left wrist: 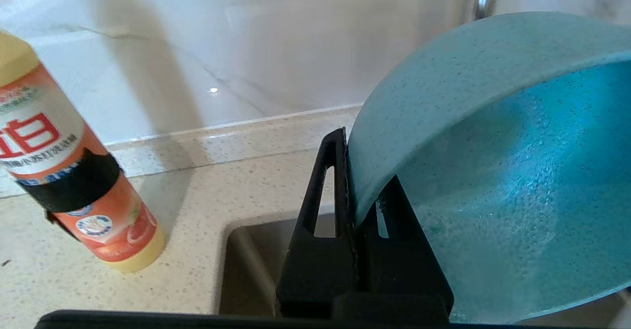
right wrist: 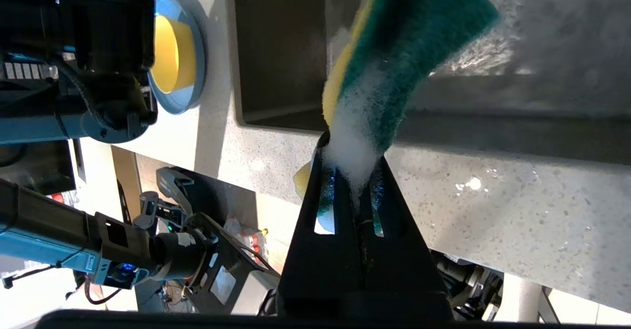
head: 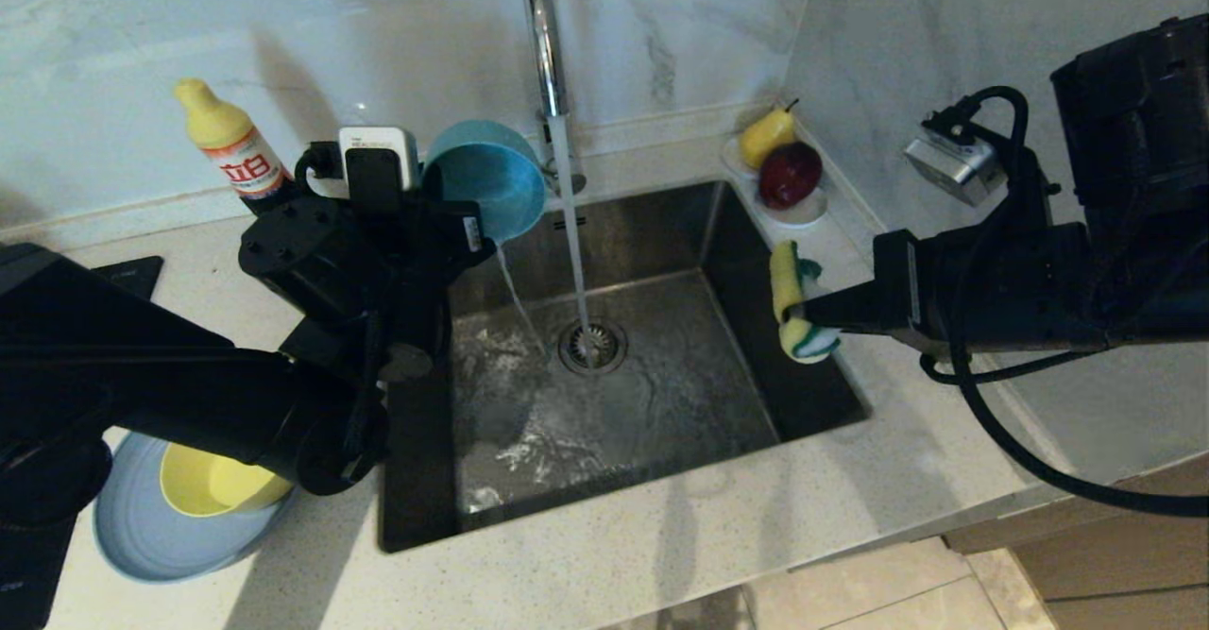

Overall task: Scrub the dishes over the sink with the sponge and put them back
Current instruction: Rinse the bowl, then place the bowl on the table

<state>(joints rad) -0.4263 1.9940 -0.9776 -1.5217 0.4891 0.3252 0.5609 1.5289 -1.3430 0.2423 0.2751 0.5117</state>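
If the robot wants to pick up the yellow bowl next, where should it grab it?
Probably by the rim, coming straight down from above. The yellow bowl sits upright and open-side-up inside the grey-blue plate, so its thin wall is free to pinch with one finger inside and one outside. Its sides are low against the plate, and the left arm hangs partly over it.
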